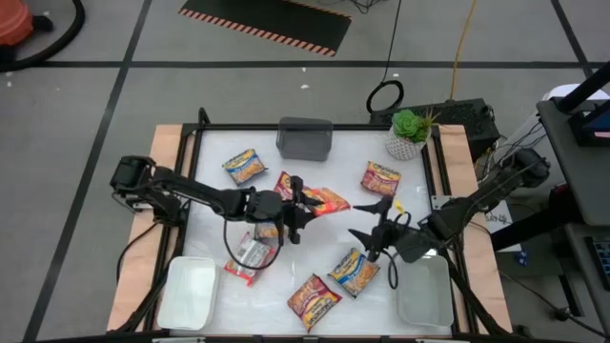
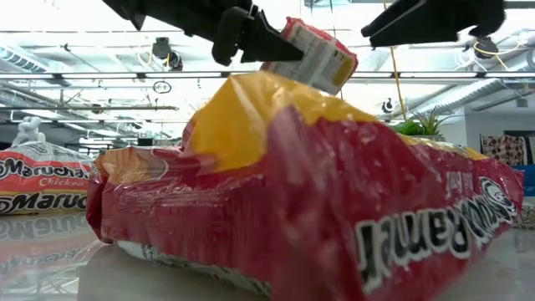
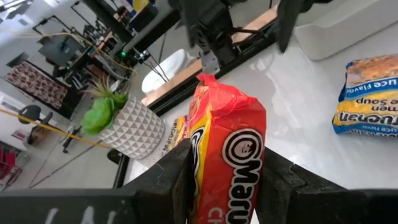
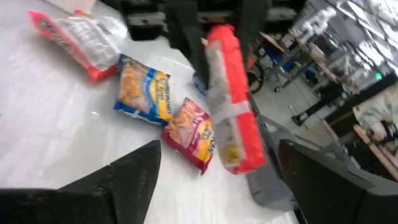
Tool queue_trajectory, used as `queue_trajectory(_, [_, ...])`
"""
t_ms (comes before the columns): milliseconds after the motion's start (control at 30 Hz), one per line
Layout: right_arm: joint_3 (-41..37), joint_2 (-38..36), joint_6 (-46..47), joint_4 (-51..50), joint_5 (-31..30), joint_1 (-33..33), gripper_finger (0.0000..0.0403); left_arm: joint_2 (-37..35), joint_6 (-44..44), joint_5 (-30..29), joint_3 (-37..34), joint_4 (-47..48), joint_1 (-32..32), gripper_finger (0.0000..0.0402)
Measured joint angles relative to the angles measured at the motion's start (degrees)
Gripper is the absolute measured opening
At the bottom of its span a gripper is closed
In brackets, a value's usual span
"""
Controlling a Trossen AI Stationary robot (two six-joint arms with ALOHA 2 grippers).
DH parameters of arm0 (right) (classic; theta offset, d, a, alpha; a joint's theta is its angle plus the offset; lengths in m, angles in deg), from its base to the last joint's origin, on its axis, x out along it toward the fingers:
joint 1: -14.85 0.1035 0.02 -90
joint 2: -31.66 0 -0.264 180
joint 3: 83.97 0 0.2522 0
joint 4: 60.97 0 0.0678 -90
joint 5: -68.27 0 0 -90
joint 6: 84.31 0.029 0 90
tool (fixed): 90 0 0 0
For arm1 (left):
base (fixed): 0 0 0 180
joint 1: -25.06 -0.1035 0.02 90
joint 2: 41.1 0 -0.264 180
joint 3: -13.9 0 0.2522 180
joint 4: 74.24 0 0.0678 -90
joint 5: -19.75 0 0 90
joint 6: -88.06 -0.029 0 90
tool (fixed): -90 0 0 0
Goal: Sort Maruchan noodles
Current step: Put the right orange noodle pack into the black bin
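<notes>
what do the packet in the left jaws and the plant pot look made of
Orange noodle packet: thin glossy plastic film, going by its crinkles, shine and crimped top seal.
Plant pot: probably matte ceramic or concrete, white with a raised triangle pattern; the look alone cannot settle which.

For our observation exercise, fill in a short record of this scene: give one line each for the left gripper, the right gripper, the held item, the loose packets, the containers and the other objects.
left gripper: left gripper over mid-table, shut on orange packet
right gripper: right gripper open, empty, facing that packet
held item: orange packet, lifted off the table
loose packets: blue-and-yellow packet and others scattered on the table
containers: left tray, right tray, grey bin
other objects: potted plant at the far right corner
</notes>
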Motion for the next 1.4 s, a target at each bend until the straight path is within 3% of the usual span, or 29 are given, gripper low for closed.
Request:
queue_trajectory(267, [3.6,4.8,-5.8,7.4,1.8,-4.2,0.033,-0.1,-1.1,0.0,0.0,-0.5,-0.1,0.0129])
queue_trajectory(633, [21.3,13.6,4.2,-18.7,6.8,-10.5,0.0338,-0.1,-0.3,0.0,0.0,-0.4,0.0,0.0131])
queue_trajectory(800, [27.7,17.2,3.8,-24.2,11.3,-13.3,0.0333,-0.1,0.2,-0.5,0.0,0.4,0.7,0.0131])
queue_trajectory(1033, [29.1,20.5,2.9,-28.4,19.5,-16.6,0.028,-0.1,0.3,-2.5,0.0,1.2,0.8,0.0131])
queue_trajectory(1400, [29.0,21.3,1.8,-29.6,19.4,-17.4,0.0162,0.0,0.7,-2.5,0.0,1.9,0.8,0.0131])
